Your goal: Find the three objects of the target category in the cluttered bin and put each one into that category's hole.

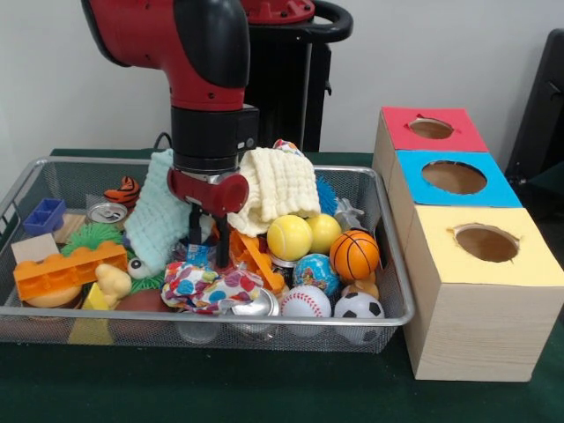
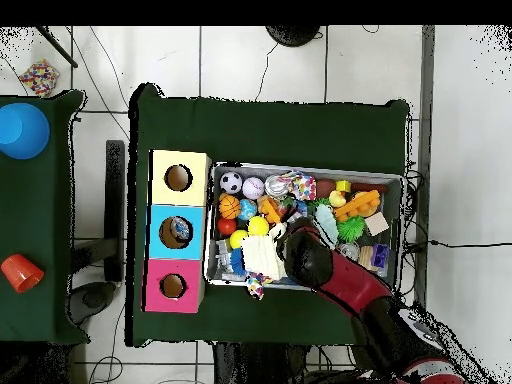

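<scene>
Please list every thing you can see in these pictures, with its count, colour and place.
bin: 1, wire mesh, on the green table
boxes: 3, tops red, blue, yellow, each with one hole, beside the bin
balls: several, at the bin's end near the boxes: yellow, orange basketball, baseball, soccer ball, blue globe
cloths: 2, cream and pale mint, draped over the clutter
block: 1, orange, at the bin's end away from the boxes
blue block: 1, in that end's back corner
cans: at least 2, silver, one by the mint cloth, one by the baseball
cups: 2, blue and red, on a side table in the overhead view
gripper: 1, black, down among the clutter
arm: 1, red and black, above the bin
</scene>
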Controlling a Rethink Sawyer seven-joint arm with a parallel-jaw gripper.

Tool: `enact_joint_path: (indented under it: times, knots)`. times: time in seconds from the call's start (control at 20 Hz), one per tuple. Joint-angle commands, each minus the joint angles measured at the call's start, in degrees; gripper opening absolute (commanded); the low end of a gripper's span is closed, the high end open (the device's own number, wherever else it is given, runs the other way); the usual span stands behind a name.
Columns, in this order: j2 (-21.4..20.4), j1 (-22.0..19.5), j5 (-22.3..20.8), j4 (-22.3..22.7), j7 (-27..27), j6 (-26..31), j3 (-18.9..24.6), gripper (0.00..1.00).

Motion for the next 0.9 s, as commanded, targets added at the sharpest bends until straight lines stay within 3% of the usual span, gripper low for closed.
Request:
enact_joint_path:
  times: [0.05, 0.35, 0.4, 0.9]
  knots:
    - [2.0, -0.6, -1.2, -1.6, 8.0, -1.7, 2.2, 1.0]
    - [1.7, -0.4, -1.4, -1.6, 7.4, -1.0, 2.1, 1.0]
    - [1.7, -0.4, -1.4, -1.6, 7.3, -0.8, 2.0, 0.0]
    - [1.4, -0.5, -1.4, -1.3, 7.0, 0.1, 2.2, 0.0]
